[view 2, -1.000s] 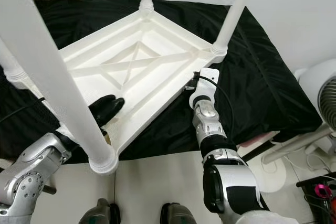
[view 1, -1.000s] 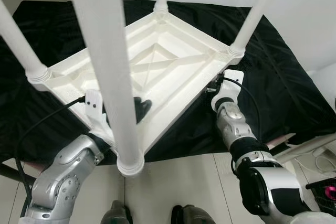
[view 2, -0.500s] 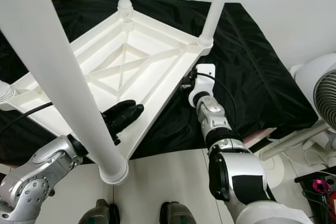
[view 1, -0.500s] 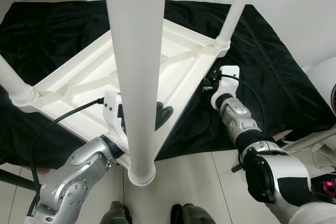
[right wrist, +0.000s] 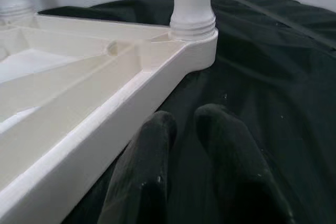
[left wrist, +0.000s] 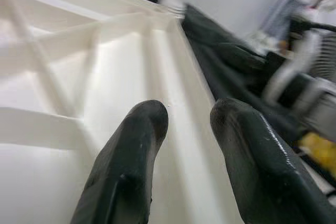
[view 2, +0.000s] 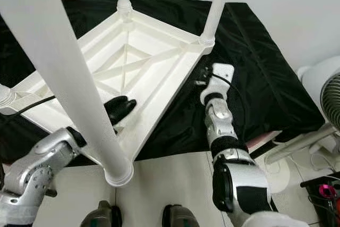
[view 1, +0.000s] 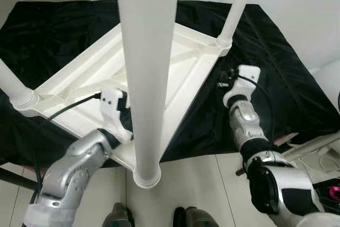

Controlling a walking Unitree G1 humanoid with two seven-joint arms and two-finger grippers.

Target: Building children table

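Note:
A white children's table [view 1: 187, 97] lies upside down on a black cloth [view 1: 289, 81], its four legs pointing up. The nearest leg [view 1: 147, 78] rises right in front of me. My left gripper [view 2: 121, 108] reaches over the near rim into the ribbed underside; its fingers [left wrist: 137, 145] stand a little apart with nothing between them. My right gripper [right wrist: 184, 121] hovers low over the cloth just outside the table's right rim, near the right corner leg [right wrist: 192, 3], touching nothing, its fingers close together.
Pale tiled floor [view 1: 202, 184] starts at the cloth's near edge, with my feet [view 1: 119, 219] on it. A white fan [view 2: 328, 97] and cables stand at the right. A white wall [view 1: 303, 3] runs behind the cloth.
My right gripper has drawn away from the table's right rim, out over the cloth. The left gripper has slid slightly back behind the near leg. The view shifted too.

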